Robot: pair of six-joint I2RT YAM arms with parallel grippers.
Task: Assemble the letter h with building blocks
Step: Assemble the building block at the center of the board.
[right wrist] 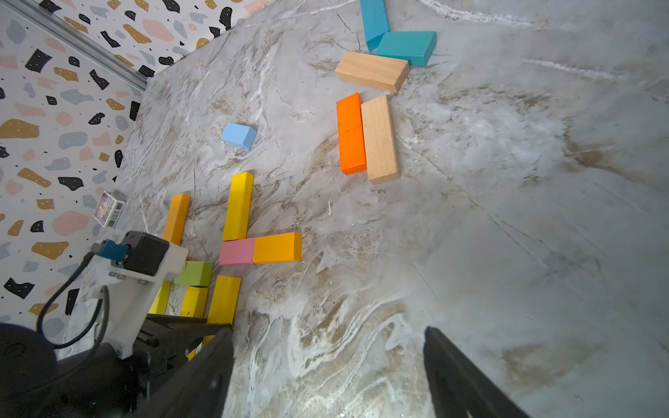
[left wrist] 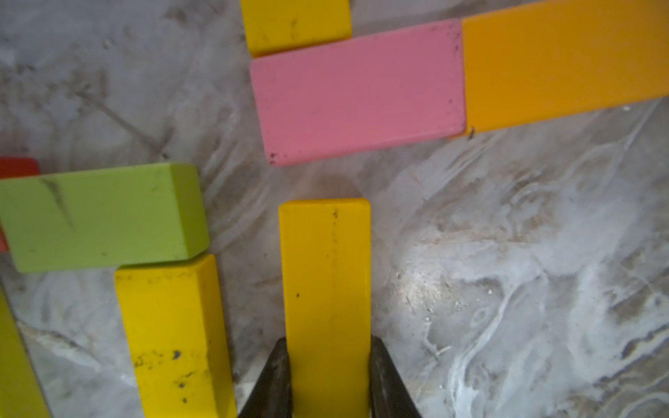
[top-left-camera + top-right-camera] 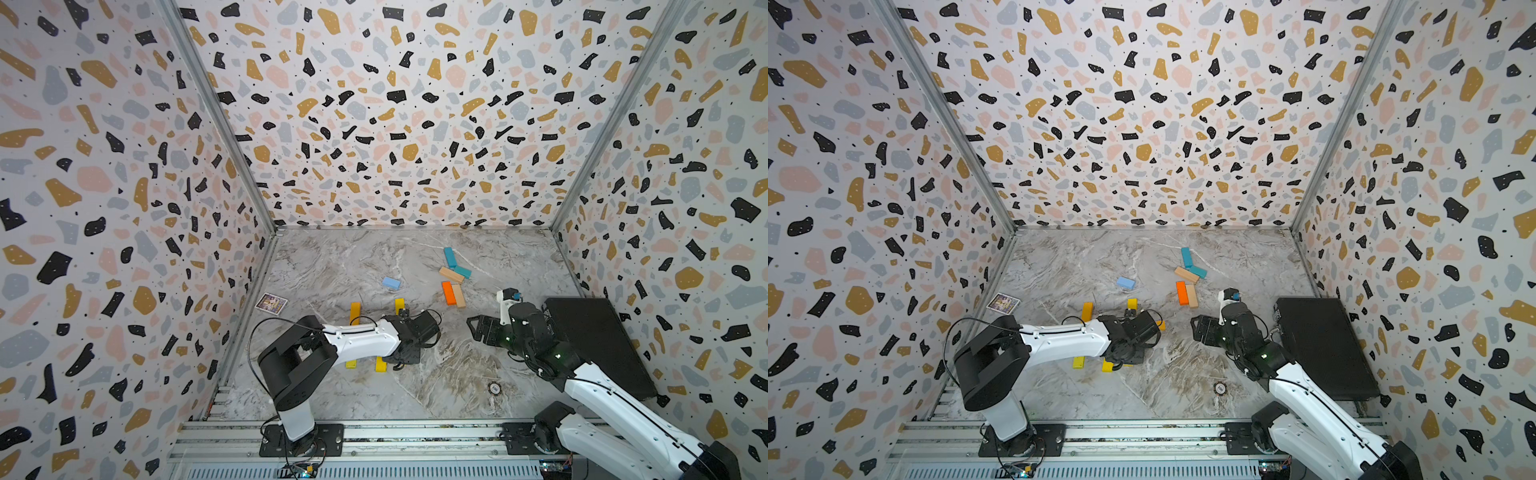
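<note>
Left gripper [image 2: 327, 347]: clamped on one end of a yellow bar [image 2: 325, 275]. Just beyond the bar's free end, not touching it, lies a pink block [image 2: 358, 94], which butts end to end against an amber bar [image 2: 561, 65]. Beside the gripper, a second yellow bar [image 2: 170, 336] meets a green block [image 2: 101, 217]. Right gripper [image 1: 325, 347]: jaws spread, empty, above the table [image 1: 506, 253]. Well ahead of it, an orange block [image 1: 350, 134] touches a tan block [image 1: 380, 139].

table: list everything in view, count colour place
yellow blocks: four, yellow, front-left cluster
amber blocks: two, amber, same cluster
pink block: one, pink, cluster
green block: one, green, cluster
red block: one, red, cluster, mostly hidden
small block: one, light blue, centre
teal blocks: two, teal, far pile
tan blocks: two, tan, far pile
orange block: one, orange, far pile
picture card: one, multicoloured, left wall
black case: one, black, right side
left claw: shut on yellow block
right claw: open, empty
</note>
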